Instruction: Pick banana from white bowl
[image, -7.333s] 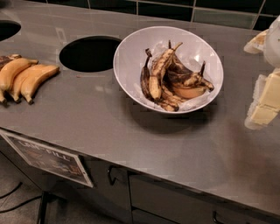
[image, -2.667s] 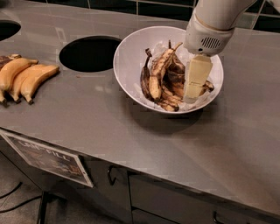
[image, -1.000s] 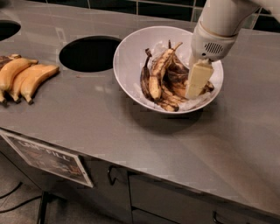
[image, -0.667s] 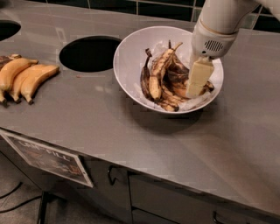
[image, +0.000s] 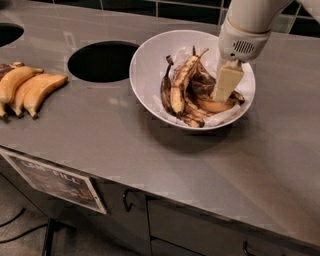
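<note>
The white bowl (image: 145, 65) stands on the steel counter, right of centre. Several overripe bananas lie piled in it, brown-black with some yellow streaks. The darkest banana (image: 201, 80) lies in the middle of the pile. My gripper (image: 227, 82) reaches down into the bowl from the upper right on a white arm. Its cream tip is among the bananas on the right side of the pile, touching or just above them. It hides part of the pile.
Three plump orange-yellow bananas (image: 30, 90) lie at the counter's left edge. A round hole (image: 102, 61) opens in the counter left of the bowl, and another (image: 7, 32) at the far left. A label (image: 50, 182) hangs on the front below.
The gripper has come from the right edge over the counter and down into the bowl. In the last second it has risen only slightly. The bananas look unmoved.
</note>
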